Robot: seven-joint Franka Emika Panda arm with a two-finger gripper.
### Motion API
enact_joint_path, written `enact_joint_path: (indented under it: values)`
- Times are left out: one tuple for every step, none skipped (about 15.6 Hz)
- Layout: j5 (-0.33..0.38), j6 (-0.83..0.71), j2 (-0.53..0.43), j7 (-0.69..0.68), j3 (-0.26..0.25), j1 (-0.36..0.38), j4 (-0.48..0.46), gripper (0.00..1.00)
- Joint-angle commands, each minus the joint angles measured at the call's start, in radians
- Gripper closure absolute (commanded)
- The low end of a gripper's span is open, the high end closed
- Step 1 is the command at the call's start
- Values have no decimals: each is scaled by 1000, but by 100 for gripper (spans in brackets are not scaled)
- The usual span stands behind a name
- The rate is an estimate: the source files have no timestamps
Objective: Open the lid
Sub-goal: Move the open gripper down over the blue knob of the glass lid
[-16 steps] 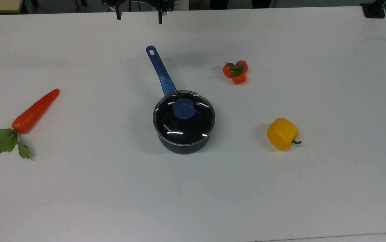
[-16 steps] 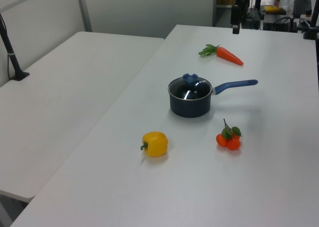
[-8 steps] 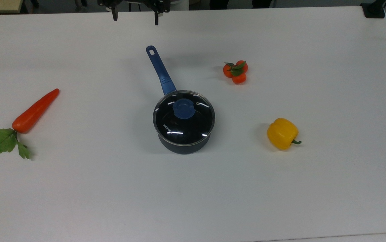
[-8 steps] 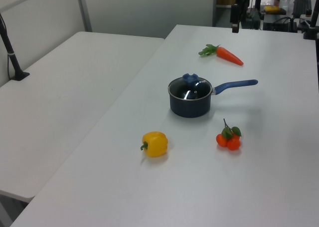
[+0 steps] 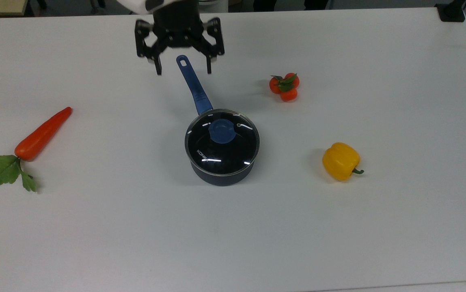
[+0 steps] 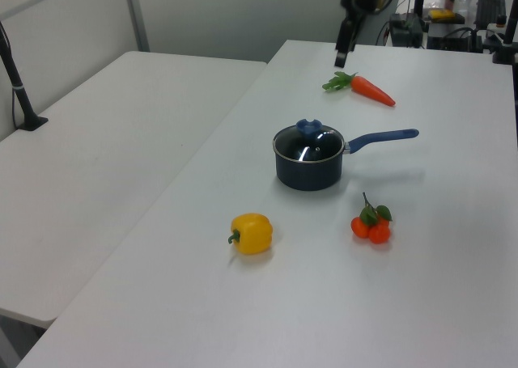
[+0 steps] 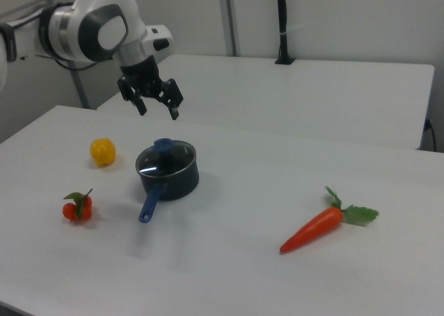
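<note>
Gripper (image 5: 183, 73) up in the air, fingers spread wide, holding nothing; right view puts it above and a little behind the pan, clear of everything. Below and ahead of it the lid (image 5: 222, 138) sits seated on the saucepan (image 7: 168, 180), blue knob (image 5: 222, 130) at lid centre, untouched. Pan's blue handle (image 5: 193, 87) runs back from the pot toward the gripper; in the top view its holed end lies between the two fingers (image 5: 158, 69). Risks as judged: a descent that falls short of the knob meets the handle or the glass, and could shove or spin the pan. Knob is round and smooth-looking, so an off-centre pinch may slip. Lifting at a tilt could snag the metal rim on the pot and drag the pan along. Carrot (image 5: 42, 134), tomatoes (image 5: 284, 87), yellow pepper (image 5: 340, 161) well apart from gripper and pot, likely no trouble.
</note>
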Motion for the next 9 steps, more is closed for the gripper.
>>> enact_joint_path:
  values:
    - [5,73,93,-77,42,3,21,0]
    - [4,88,108,-121,50,9,21,0]
    - [5,99,120,-151,50,21,21,0]
    - [5,107,136,-154,50,26,21,0]
    - [5,122,150,-151,50,35,21,0]
    - [1,153,166,-149,50,49,21,0]
    - [-1,167,182,-148,50,52,21,0]
    - [-2,177,196,-142,50,57,21,0]
    - [-2,187,205,-134,50,57,21,0]
